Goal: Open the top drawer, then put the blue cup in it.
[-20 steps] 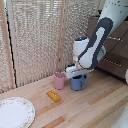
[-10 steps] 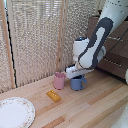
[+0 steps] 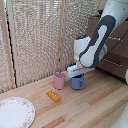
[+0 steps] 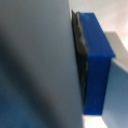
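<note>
Meanwhile, little has shifted over the last second: left to right in the exterior view sit the white plate, yellow block, pink cup and blue cup on the wooden floor. The gripper still hovers at the blue cup's rim; its jaws have just closed. Judging from this, the grasp is under way, the dresser waiting rightward.

A light wooden plank surface carries everything in the exterior view. A small blue cup with a side handle stands upright on it near the middle, and a small pink cup stands upright just beside it, toward the exterior view's left. A flat orange rectangular block lies in front of the pink cup, apart from it. A white round plate with a patterned rim rests at the near left corner, partly cut off by the frame.
</note>
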Robot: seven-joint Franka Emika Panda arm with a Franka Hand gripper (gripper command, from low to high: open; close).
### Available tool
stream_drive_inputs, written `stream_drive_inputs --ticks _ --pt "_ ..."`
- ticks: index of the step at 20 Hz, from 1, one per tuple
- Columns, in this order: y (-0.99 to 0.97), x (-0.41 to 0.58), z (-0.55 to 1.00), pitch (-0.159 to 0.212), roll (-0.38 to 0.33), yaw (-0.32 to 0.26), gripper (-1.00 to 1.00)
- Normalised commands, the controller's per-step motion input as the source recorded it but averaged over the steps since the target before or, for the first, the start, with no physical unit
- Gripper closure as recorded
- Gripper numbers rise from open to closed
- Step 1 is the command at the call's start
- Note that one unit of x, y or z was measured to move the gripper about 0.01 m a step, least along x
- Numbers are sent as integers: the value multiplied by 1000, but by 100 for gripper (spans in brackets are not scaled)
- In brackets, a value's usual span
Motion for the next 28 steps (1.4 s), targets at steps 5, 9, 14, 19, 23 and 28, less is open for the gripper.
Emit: stream_drive_inputs --ticks 5,9,14,19,23,28 --pt "-98 1 976 84 0 -226 100" --pt "41 248 989 58 -15 -226 100" --pt "343 495 970 6 -58 -160 100" --pt "301 214 807 -24 -23 -232 100" --pt "9 0 665 -16 -34 -360 100" --pt "0 0 659 0 -40 -362 100"
